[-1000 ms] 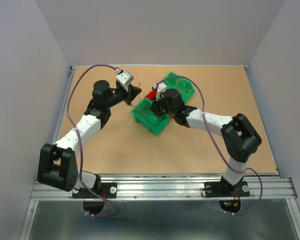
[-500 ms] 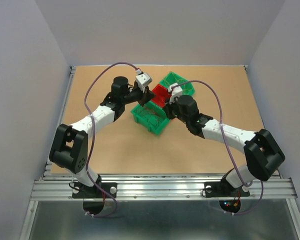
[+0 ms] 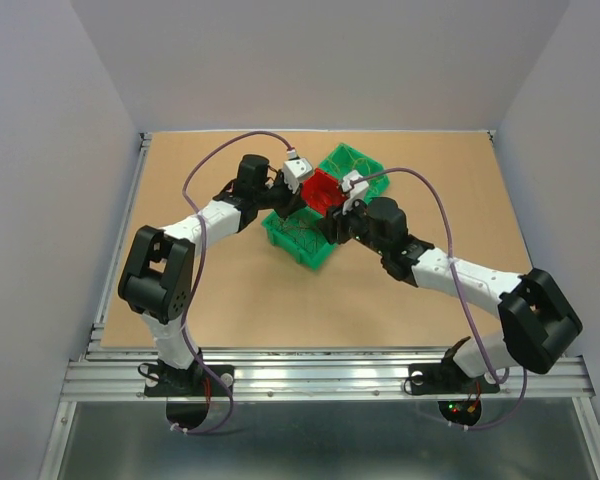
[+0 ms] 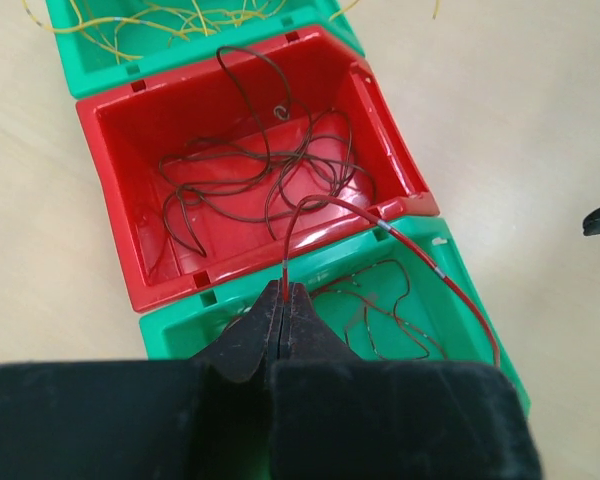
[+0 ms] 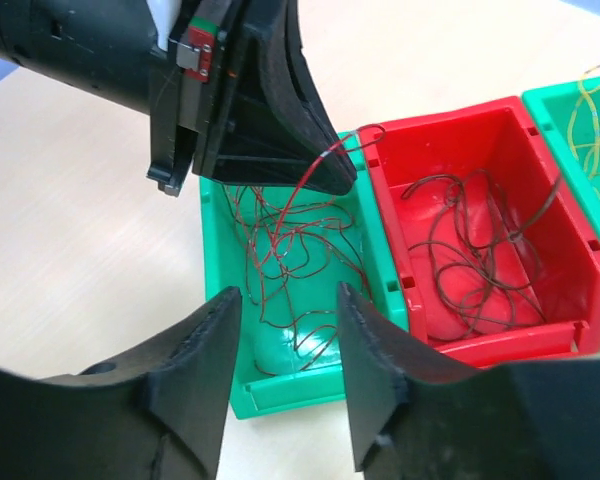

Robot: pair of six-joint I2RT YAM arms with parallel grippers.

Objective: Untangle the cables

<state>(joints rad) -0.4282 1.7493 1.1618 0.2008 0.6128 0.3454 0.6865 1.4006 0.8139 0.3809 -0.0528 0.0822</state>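
Three bins stand in a row. The near green bin holds thin red-brown cables. Dark brown cables lie in the red bin, and yellow cables in the far green bin. My left gripper is shut on one red cable just above the edge between the near green bin and the red bin. That cable arcs over the red bin's corner and down into the near green bin. My right gripper hangs open over the near green bin, holding nothing, close to the left gripper.
The bins sit on a brown tabletop, back of centre, with both arms meeting over them. Purple arm cables loop above each arm. Grey walls close the table on three sides.
My left arm came down and slightly right, to just above the edge between the near green bin and the red bin, carrying the red cable. My right gripper drew back to the right and opened.
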